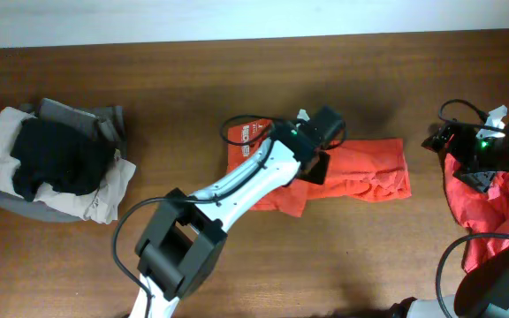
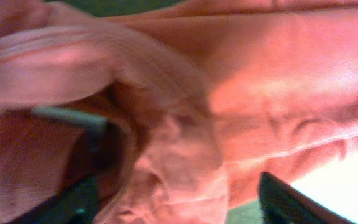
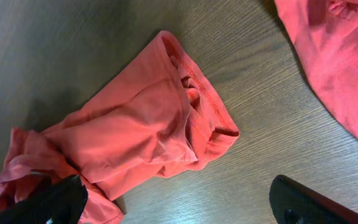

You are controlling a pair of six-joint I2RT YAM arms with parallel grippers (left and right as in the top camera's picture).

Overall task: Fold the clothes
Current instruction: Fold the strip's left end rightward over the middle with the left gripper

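An orange-red garment [image 1: 369,172] lies crumpled and stretched across the middle of the table, with white print at its left end. My left gripper [image 1: 315,166] is above its middle. In the left wrist view the cloth [image 2: 260,81] fills the frame, and the open jaws [image 2: 179,202] have a fold of it between them. A second red garment [image 1: 475,203] lies at the right edge. My right gripper [image 1: 456,152] hovers above it, open and empty [image 3: 185,205]. The right wrist view shows the orange-red garment's end [image 3: 148,124] and the red garment [image 3: 334,56].
A pile of black, beige and grey clothes [image 1: 51,163] sits at the far left. The wooden table [image 1: 237,79] ends at a white wall along the back. A black cable loops by the orange-red garment's left end [image 1: 237,121].
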